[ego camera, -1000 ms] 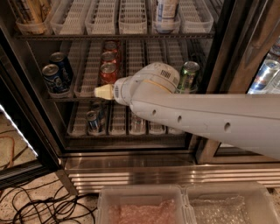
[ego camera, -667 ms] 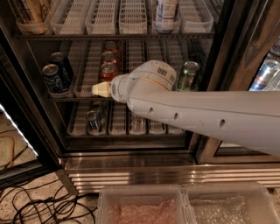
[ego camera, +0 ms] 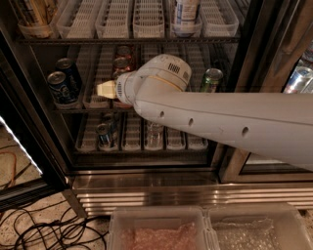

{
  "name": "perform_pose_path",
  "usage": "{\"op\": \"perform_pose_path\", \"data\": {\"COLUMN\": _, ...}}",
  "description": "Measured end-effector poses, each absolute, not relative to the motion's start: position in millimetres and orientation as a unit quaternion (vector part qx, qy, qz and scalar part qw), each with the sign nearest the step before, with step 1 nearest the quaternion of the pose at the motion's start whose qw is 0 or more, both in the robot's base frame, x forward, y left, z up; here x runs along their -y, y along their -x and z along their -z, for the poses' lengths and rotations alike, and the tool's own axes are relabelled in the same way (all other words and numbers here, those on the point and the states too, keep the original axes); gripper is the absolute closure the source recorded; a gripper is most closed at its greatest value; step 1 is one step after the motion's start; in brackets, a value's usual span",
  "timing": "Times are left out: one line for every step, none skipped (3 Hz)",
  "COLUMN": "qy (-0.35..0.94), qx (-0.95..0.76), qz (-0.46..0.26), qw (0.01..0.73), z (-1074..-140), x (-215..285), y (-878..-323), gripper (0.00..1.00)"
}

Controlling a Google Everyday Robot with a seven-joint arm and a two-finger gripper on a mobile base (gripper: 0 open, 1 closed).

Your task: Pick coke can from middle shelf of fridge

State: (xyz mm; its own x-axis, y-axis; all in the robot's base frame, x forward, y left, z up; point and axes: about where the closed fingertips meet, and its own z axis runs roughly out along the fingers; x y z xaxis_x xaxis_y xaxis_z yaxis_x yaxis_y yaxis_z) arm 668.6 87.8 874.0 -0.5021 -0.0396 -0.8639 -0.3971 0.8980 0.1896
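The fridge [ego camera: 146, 194] stands open in front of me. On its middle shelf [ego camera: 83, 108] three red coke cans [ego camera: 120, 64] stand one behind the other in a white lane tray, partly hidden by my arm. My gripper [ego camera: 105, 89] reaches in at the front of this shelf, just left of and below the near coke can, its cream tip pointing left. My white arm crosses the view from the right. Two blue cans [ego camera: 59, 86] stand at the shelf's left and a green can [ego camera: 211, 79] at its right.
The top shelf holds a white bottle [ego camera: 185, 13] and empty white trays. The bottom shelf holds a blue can [ego camera: 103, 135] and a clear container [ego camera: 152, 133]. Two clear plastic bins [ego camera: 157, 229] sit on the floor in front. Cables [ego camera: 44, 229] lie at lower left.
My gripper and arm have moved a little left and up, closer to the front coke can. The cans have not moved.
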Motion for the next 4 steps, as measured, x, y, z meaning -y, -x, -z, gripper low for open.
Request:
{"op": "perform_pose_path", "data": {"qy": 0.134, "qx": -0.850, "qz": -0.183, "qw": 0.475, "z": -861, "x": -95, "y": -678, "gripper": 0.16}}
{"op": "perform_pose_path", "data": {"qy": 0.137, "qx": -0.855, "qz": -0.180, "qw": 0.467, "z": -845, "x": -100, "y": -689, "gripper": 0.16}}
{"op": "perform_pose_path", "data": {"qy": 0.140, "qx": -0.855, "qz": -0.178, "qw": 0.467, "z": -840, "x": -103, "y": -701, "gripper": 0.16}}
{"op": "perform_pose_path", "data": {"qy": 0.140, "qx": -0.852, "qz": -0.171, "qw": 0.475, "z": -833, "x": -99, "y": -721, "gripper": 0.16}}
